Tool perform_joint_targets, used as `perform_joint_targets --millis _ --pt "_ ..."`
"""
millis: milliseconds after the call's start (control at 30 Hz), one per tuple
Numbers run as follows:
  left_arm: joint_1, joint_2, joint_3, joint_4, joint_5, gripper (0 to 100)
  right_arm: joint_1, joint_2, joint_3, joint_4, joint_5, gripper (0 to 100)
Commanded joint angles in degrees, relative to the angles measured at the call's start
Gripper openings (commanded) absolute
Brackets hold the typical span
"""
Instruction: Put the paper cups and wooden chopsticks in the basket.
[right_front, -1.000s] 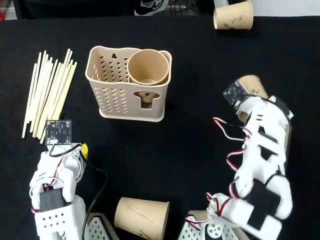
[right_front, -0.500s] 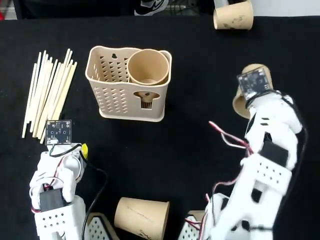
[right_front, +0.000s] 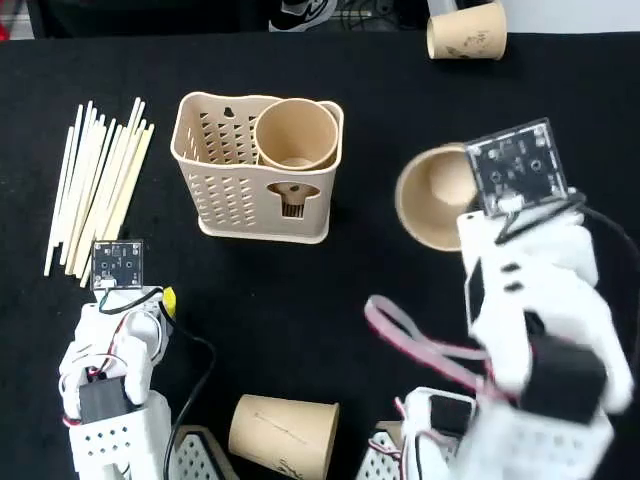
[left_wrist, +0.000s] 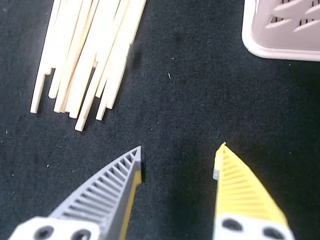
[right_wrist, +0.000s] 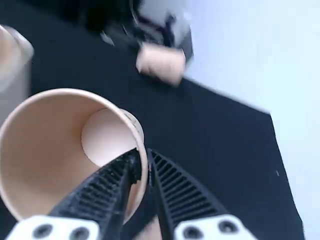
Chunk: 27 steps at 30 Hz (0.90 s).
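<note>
My right fingers (right_wrist: 129, 167) pinch the rim of a paper cup (right_wrist: 60, 145), one finger inside the mouth and the other outside against the wall. In the high view this held cup (right_front: 435, 195) is tipped with its open mouth turned up toward the camera. It is to the right of the perforated beige basket (right_front: 250, 185) and apart from it, and it is well clear of the black surface (right_front: 380, 290).

A second paper cup (right_front: 296, 133) stands upright inside the basket, in its right half. A third cup (right_front: 285, 435) lies on its side at the near edge of the surface, between the bases of my two arms. A fourth cup (right_front: 466, 32) lies on its side at the far edge, and it also shows beyond the held cup in the right wrist view (right_wrist: 161, 64).

My left fingers (left_wrist: 131, 167), one grey and one yellow, are spread apart with nothing between them, over bare black cloth. Just ahead of them lie the near ends of the wooden chopsticks (left_wrist: 90, 50), a loose bundle resting flat. A corner of the basket (left_wrist: 282, 30) sits off to one side. From above, the chopsticks (right_front: 95, 185) fan out to the left of the basket, not touching it.
</note>
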Motion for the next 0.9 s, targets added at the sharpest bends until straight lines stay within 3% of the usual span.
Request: perform_joint_targets --millis 0,167,433,867 --pt "0.84 -0.44 1.01 -0.53 -0.35 24 -6.95 0.48 -12.18 3.87 -6.24 1.1" --pt "0.75 -0.44 1.01 -0.53 -0.35 24 -16.44 10.07 -19.03 5.54 -13.63 1.1" --pt "0.66 -0.44 1.01 -0.53 -0.44 24 -24.70 24.75 -27.82 6.24 -20.13 1.1" --pt "0.57 -0.44 1.01 -0.53 -0.44 24 -26.46 40.22 -36.44 3.25 -22.86 1.1"
